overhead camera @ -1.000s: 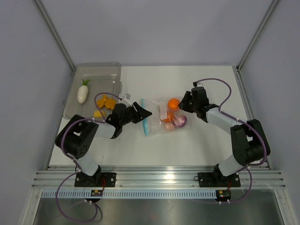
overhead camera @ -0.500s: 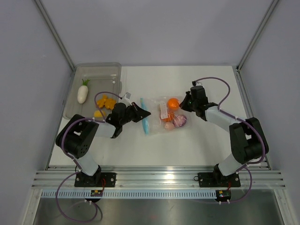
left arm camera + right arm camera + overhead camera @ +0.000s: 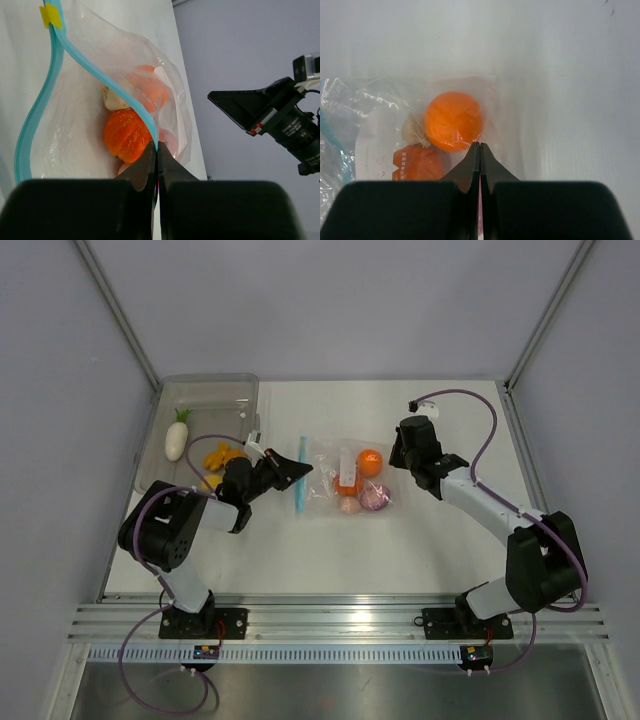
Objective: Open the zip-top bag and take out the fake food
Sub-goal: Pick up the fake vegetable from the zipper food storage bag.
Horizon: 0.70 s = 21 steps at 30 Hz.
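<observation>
Left tool (image 3: 156,144) has its jaws clamped on the upper zip (image 3: 100,75) lip of the bag (image 3: 345,480), which lies on the counter (image 3: 430,540) straight ahead of it, long axis running on toward the right tool (image 3: 480,145) at the sealed end. Food (image 3: 452,121) sits inside, just beyond the right tool's tips and nearer them than the left's. Only the left wrist view shows the mouth gaping; the right wrist view shows those jaws together, though whether they nip film I cannot tell.
</observation>
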Motion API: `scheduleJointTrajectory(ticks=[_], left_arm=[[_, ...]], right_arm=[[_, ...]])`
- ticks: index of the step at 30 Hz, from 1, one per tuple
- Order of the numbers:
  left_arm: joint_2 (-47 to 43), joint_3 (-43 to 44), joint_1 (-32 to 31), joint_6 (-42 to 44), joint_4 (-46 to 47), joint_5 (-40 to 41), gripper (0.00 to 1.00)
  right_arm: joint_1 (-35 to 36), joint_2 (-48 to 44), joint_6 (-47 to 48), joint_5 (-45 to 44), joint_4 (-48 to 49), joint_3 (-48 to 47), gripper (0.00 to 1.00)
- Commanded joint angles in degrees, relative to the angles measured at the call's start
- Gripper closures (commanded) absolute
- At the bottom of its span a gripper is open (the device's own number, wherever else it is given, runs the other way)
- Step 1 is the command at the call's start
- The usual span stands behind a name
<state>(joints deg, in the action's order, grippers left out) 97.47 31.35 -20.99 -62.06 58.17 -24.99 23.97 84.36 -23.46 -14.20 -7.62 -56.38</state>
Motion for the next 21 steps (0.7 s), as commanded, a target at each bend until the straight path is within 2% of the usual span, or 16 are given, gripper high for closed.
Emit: scheduleJointTrajectory(ticks=[1,4,5,6,8,13,21], left_arm=[[2.1,-0.6,0.7,-2.5,8.9,-2.6,1.00],[4.2,-0.3,0.9,-3.8,11.5,-3.7,1.00],[4.7,-0.2,0.9,-3.8,11.5,-3.8,1.00],[4.8,0.1,0.9,-3.8,11.4,-4.1,1.00],[4.7,0.2,0.9,-3.5,11.2,-4.1,1.00],[3.1,0.4,0.9,-1.3,8.0,-3.5,1.00],[2.5,1.3,0.9,0.6,4.4,-3.0,1.00]], right_arm=[[3.1,-2.9,3.6,-8.8,-1.0,-3.6,1.00],[4.6,-2.6,4.6,-10.6,-1.4,-4.1,1.00],[4.6,-2.4,3.8,-10.1,-1.3,-3.9,0.96],[4.6,-2.4,3.8,-9.3,-1.0,-3.3,0.76],[4.6,-1.8,2.5,-4.8,-2.3,-3.4,0.30],[4.5,-2.1,0.9,2.5,-2.8,-2.0,0.25],[3.4,-0.1,-0.4,7.1,-2.7,-0.6,0.15]])
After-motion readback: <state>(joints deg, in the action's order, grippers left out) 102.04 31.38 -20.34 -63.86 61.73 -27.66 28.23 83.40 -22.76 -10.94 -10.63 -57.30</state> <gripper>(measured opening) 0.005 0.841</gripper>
